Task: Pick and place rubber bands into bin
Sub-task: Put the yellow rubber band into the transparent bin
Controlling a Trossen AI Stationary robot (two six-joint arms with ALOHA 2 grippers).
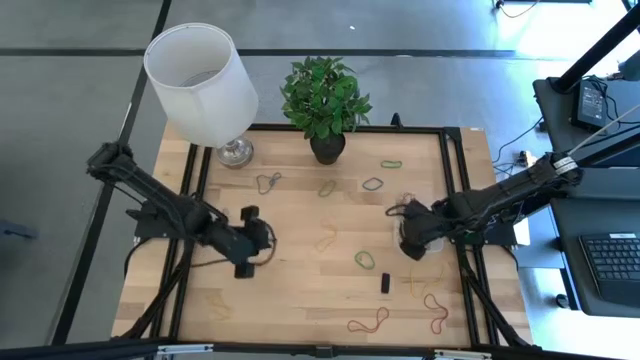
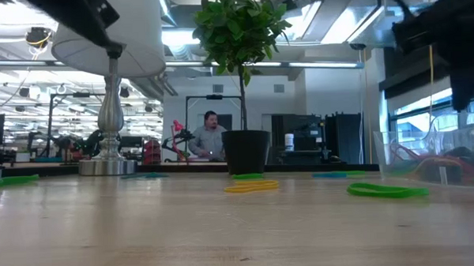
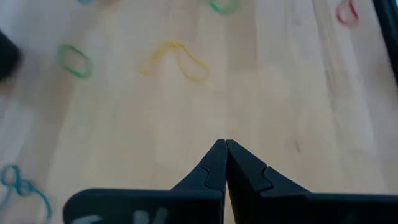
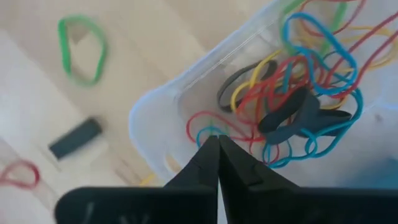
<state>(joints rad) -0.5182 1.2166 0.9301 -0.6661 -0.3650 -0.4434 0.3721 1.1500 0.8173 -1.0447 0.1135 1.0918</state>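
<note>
Loose rubber bands lie flat on the wooden table: a green one (image 1: 365,260), a yellow one (image 1: 327,240), red ones (image 1: 367,321) near the near edge, and others toward the far side (image 1: 373,184). The clear bin (image 4: 155,118) sits at the table's right and holds a tangle of red, blue, yellow and grey bands (image 4: 292,93). My right gripper (image 4: 217,140) is shut, hovering over the bin's corner (image 1: 398,212). My left gripper (image 3: 225,144) is shut above bare wood left of centre (image 1: 272,238), with the yellow band (image 3: 174,59) ahead of it. My right gripper points down at the bin's corner, its shut fingertips right beside a blue loop (image 4: 208,130) inside. Whether they touch that loop or the bin, I cannot tell.
A white lamp (image 1: 200,80) and a potted plant (image 1: 325,100) stand at the far edge. A small black block (image 1: 385,283) lies near the green band. A person (image 2: 209,138) sits in the room behind. Open wood lies between the two grippers.
</note>
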